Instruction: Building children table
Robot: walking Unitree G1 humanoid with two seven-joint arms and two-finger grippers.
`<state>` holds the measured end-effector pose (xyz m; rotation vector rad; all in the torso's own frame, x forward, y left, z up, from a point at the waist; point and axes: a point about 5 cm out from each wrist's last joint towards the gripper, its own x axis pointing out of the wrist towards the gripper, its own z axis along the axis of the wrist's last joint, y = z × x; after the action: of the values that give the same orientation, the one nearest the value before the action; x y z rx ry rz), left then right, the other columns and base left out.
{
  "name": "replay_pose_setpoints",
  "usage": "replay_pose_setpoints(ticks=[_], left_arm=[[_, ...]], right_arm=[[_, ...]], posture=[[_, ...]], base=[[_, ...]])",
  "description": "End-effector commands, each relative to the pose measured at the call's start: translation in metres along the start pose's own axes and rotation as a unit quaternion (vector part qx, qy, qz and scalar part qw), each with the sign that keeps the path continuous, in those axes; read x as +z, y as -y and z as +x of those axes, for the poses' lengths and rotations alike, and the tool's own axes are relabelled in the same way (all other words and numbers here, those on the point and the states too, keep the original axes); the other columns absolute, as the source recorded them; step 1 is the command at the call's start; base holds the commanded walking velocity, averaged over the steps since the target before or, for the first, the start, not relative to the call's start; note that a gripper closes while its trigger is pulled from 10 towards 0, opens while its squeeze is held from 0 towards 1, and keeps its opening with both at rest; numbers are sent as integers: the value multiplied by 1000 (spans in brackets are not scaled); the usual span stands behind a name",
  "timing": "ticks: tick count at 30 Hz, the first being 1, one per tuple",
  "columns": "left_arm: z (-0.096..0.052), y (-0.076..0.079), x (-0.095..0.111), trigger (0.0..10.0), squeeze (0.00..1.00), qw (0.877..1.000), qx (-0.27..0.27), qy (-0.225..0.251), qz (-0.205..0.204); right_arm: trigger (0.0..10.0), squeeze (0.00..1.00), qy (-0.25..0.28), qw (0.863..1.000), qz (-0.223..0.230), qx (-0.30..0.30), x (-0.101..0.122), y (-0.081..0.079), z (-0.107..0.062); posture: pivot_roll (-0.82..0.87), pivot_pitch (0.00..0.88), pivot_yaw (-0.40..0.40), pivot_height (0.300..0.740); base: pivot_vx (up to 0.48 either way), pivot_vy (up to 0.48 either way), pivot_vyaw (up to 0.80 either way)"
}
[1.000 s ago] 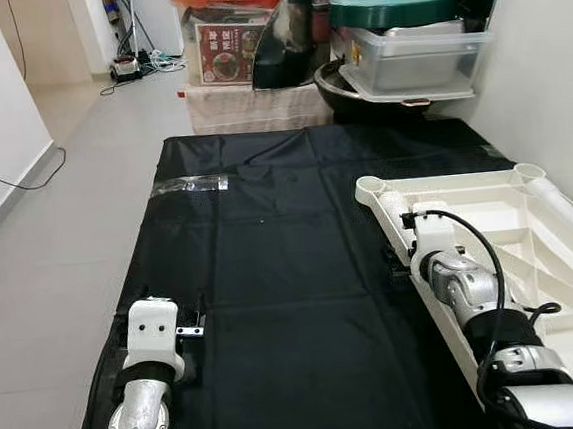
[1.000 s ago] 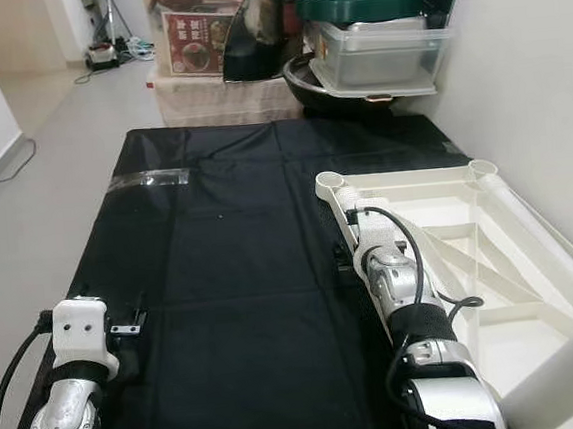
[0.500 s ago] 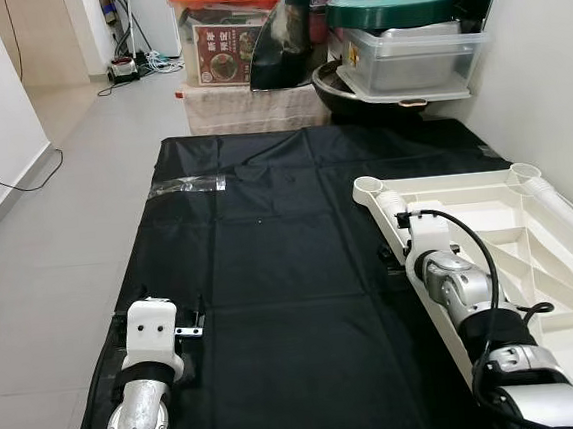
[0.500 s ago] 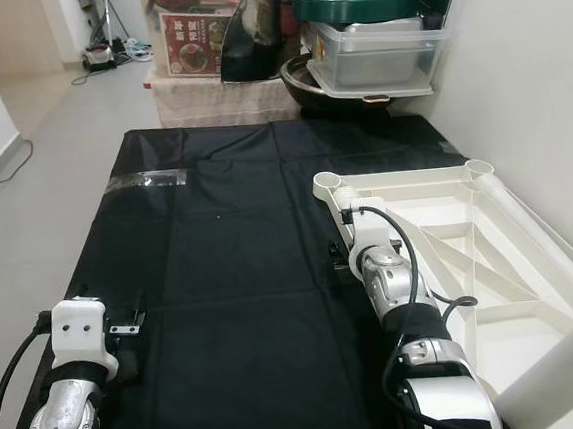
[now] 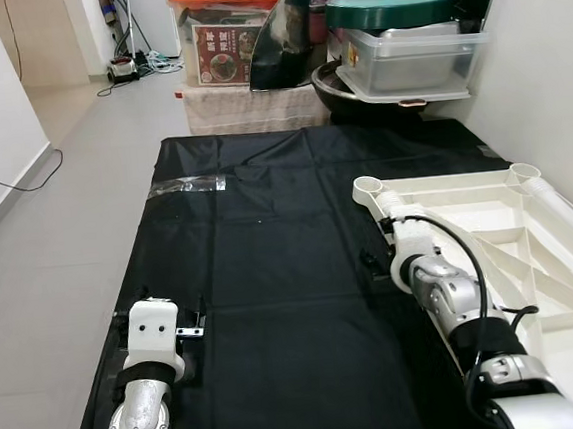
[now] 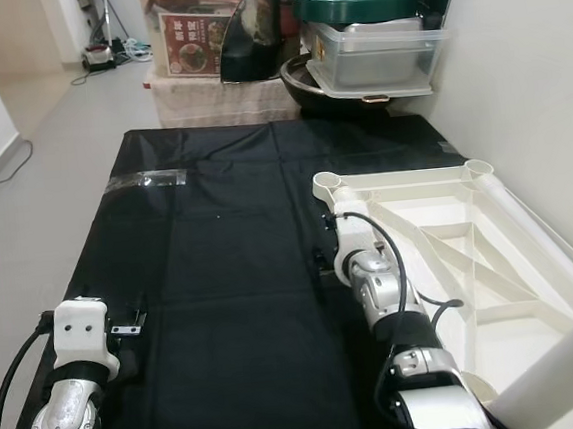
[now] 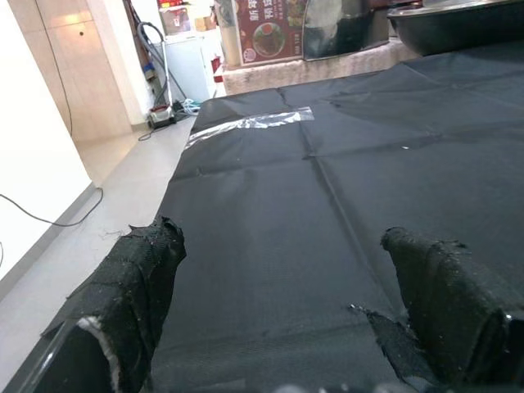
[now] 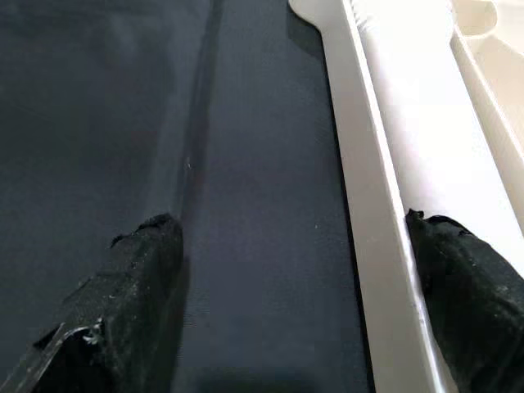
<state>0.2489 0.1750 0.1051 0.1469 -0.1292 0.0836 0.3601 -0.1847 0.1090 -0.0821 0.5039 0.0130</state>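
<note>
Right gripper [image 8: 303,270] shifted left off tabletop [image 5: 488,219] rim, jaws spread.

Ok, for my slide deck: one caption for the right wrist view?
Right gripper, open, straddling the rim of the upturned white table top on the black sheet.

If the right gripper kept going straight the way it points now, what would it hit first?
Likely nothing right away. The right gripper is open, straddling the near edge of the white tabletop; one finger is over the plastic, the other over the black sheet. Further on, the round leg socket looks first, though depth is unclear.
</note>
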Motion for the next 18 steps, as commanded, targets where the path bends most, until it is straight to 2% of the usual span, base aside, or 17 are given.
replay_pose_setpoints(ticks=[1,4,6,7,9,10,11,12,14,15,17,18], left_arm=[[2,2,-1,10000,0,1000,-3,0,1],[1,2,-1,10000,0,1000,-3,0,1],[1,2,-2,10000,0,1000,-4,-2,1],[1,2,-2,10000,0,1000,-4,-2,1],[0,2,-2,10000,0,1000,-4,-3,2],[0,2,-2,10000,0,1000,-4,-3,2],[0,2,-3,10000,0,1000,-4,-4,2],[0,2,-3,10000,0,1000,-3,-4,2],[0,2,-3,10000,0,1000,-3,-4,2],[0,2,-3,10000,0,1000,-3,-4,2],[0,1,-3,10000,0,1000,-1,-4,3],[0,1,-3,10000,0,1000,-1,-4,3]], right_arm=[[10000,0,-48,999,2,12,-16,-3,1],[10000,0,-71,997,12,14,-24,-3,2],[10000,0,-103,994,42,20,-33,-2,1],[10000,0,-103,994,42,20,-33,-2,1],[10000,0,-132,987,85,36,-39,-5,1],[10000,0,-132,987,85,36,-39,-5,1],[4784,0,-141,984,101,44,-41,-6,1],[0,0,-144,981,113,60,-42,-7,1],[0,0,-143,980,119,70,-41,-8,0],[0,0,-130,982,107,87,-38,-10,0],[0,0,-93,981,60,157,-26,-19,-3],[0,0,-67,977,13,200,-19,-26,-7]], posture=[[3,0,-85,740],[2,0,-86,740],[1,0,-86,740],[1,0,-86,740],[2,0,-86,740],[2,0,-86,740],[1,0,-87,740],[1,0,-87,740],[2,0,-90,740],[2,0,-90,740],[2,0,-90,740],[1,0,-90,740]], base=[[0,0,0],[0,0,0],[0,0,0],[0,0,0],[0,0,0],[0,0,0],[0,0,0],[0,0,0],[0,0,0],[0,0,0],[0,0,0],[0,0,0]])
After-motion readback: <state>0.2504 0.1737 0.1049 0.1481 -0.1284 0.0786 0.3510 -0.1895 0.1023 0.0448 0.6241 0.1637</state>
